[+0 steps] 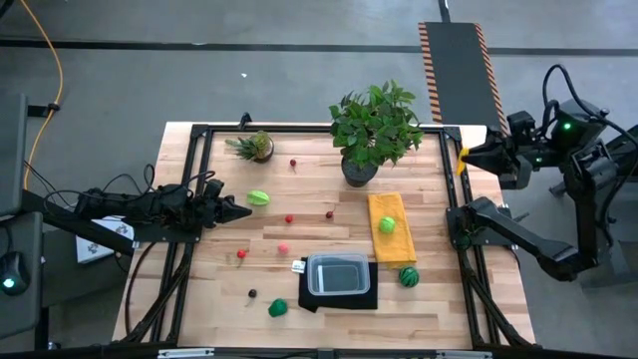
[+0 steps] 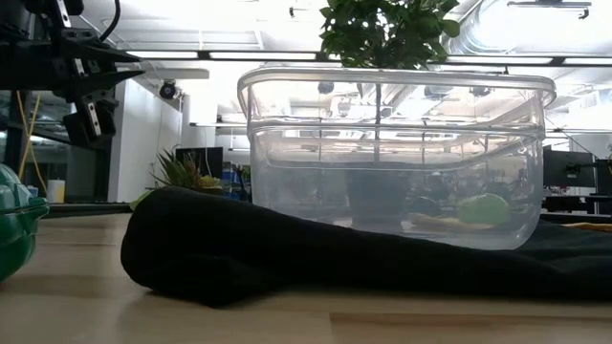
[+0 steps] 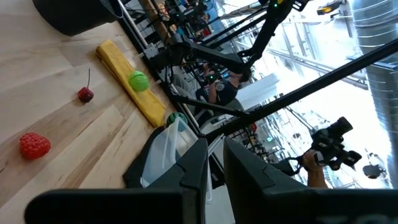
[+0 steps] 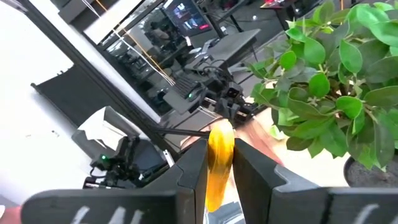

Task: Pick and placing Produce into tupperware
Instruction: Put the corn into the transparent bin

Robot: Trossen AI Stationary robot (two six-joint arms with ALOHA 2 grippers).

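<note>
The clear tupperware (image 1: 339, 274) (image 2: 397, 153) sits on a black mat (image 1: 339, 297) near the table's front. Produce lies scattered on the wood: a green piece (image 1: 259, 197), red berries (image 1: 289, 218), a pink one (image 1: 283, 247), a dark one (image 1: 252, 293), a green piece (image 1: 278, 308), a small watermelon (image 1: 409, 275) and a lime (image 1: 387, 225) on the yellow cloth. My right gripper (image 1: 467, 158) is raised over the table's far right corner, shut on a yellow piece (image 4: 219, 155). My left gripper (image 1: 242, 211) rests shut and level at the table's left side, holding nothing. My right gripper pinches the yellow produce piece between its two fingers (image 4: 193, 171), which press on its two sides (image 4: 217, 177). The fingers point about level toward the table's left. The piece is lifted clear of the table, and one end (image 4: 221, 134) sticks out beyond the fingertips.
A leafy potted plant (image 1: 374, 130) stands at the far middle, close to my right gripper. A small spiky plant (image 1: 254, 147) stands at the far left. The yellow cloth (image 1: 391, 229) lies right of centre. A black frame (image 1: 299, 130) runs round the table.
</note>
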